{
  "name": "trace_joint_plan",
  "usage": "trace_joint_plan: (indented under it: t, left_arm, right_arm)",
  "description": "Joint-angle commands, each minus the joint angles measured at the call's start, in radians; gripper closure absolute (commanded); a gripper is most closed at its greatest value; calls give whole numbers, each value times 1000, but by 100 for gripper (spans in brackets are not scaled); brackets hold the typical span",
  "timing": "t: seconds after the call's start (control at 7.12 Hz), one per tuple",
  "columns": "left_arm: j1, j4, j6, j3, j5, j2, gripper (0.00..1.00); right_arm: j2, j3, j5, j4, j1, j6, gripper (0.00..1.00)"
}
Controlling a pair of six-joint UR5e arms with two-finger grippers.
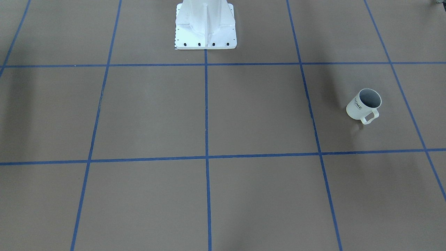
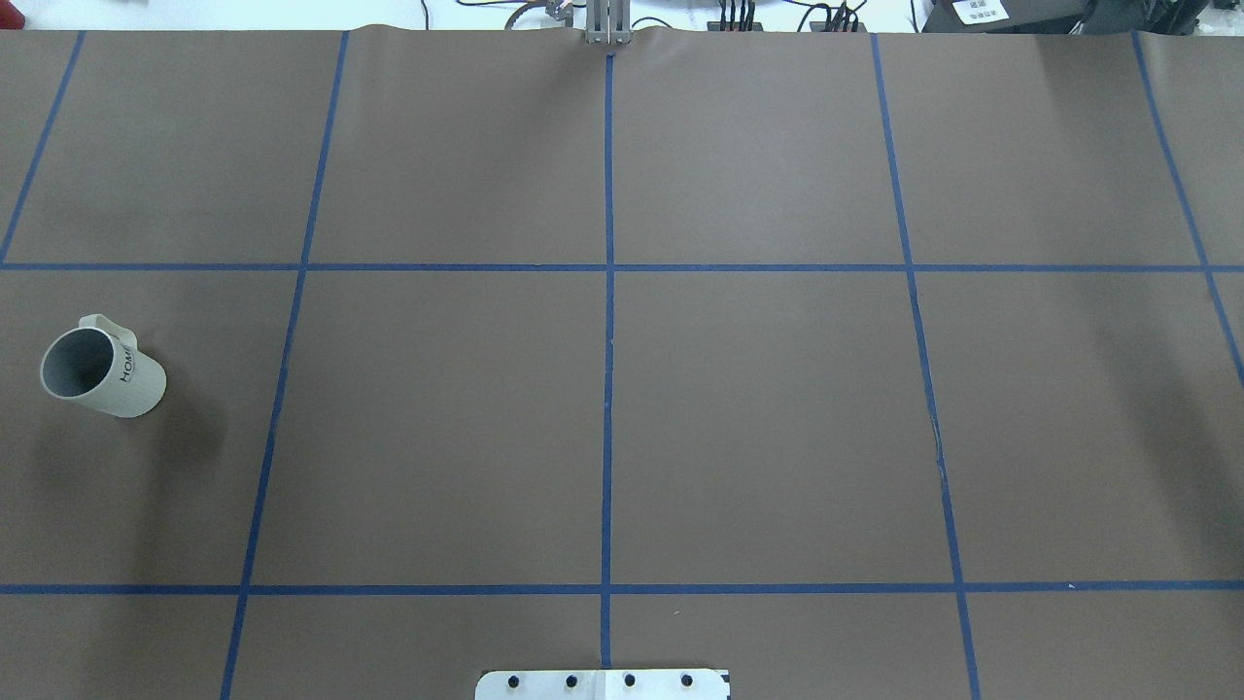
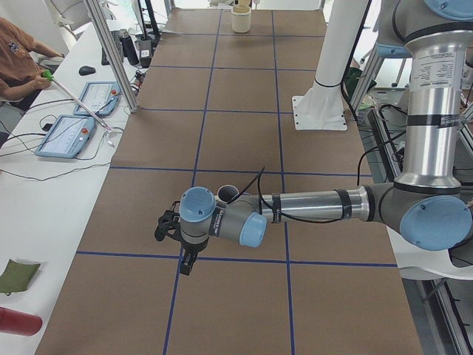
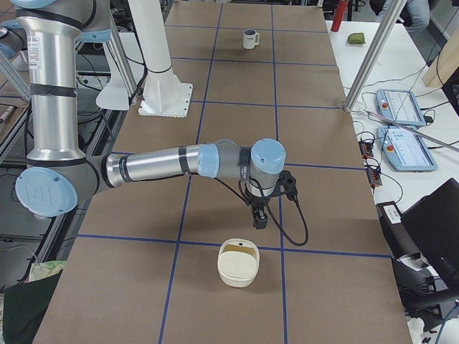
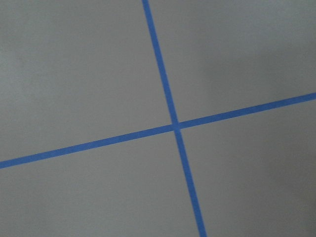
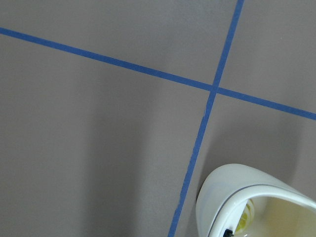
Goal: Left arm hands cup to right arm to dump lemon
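The cup (image 1: 359,108) stands upright on the brown table, far on the robot's left (image 2: 136,384), handle toward the operators' side. Its grey inside shows no lemon. My left arm reaches low beside it in the exterior left view, half hiding the cup (image 3: 228,194). The left gripper (image 3: 186,265) points down at the table; I cannot tell if it is open. My right gripper (image 4: 259,217) hangs just above a cream bowl (image 4: 237,274); I cannot tell its state. In the right wrist view a small yellow lump (image 6: 243,223), apparently the lemon, lies inside the bowl (image 6: 222,195).
The white robot pedestal (image 1: 205,31) stands at mid-table on the robot's side. A side bench with tablets (image 3: 70,137) and metal posts (image 4: 373,57) runs along the operators' side. Blue tape lines grid the table.
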Motion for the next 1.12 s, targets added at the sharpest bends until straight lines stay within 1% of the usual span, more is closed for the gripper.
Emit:
trace_joint_plan:
  t: [0.0, 0.14, 0.28, 0.42, 0.7, 0.98]
  left_arm:
    - [0, 58, -2, -31, 34, -24, 0]
    - [0, 168, -2, -105, 37, -24, 0]
    - [0, 230, -2, -153, 49, -18, 0]
    - [0, 234, 2, -154, 50, -12, 0]
    - [1, 234, 9, -158, 49, -7, 0]
    - [0, 238, 9, -149, 21, 8, 0]
  right_arm:
    - [-31, -8, -3, 18, 1, 9, 0]
    - [-45, -19, -15, 47, 1, 11, 0]
    - [-50, -39, -17, 63, 1, 12, 0]
    - [-57, -44, -20, 75, 1, 12, 0]
    - [-58, -82, -22, 133, 1, 14, 0]
    - [-58, -94, -14, 138, 1, 26, 0]
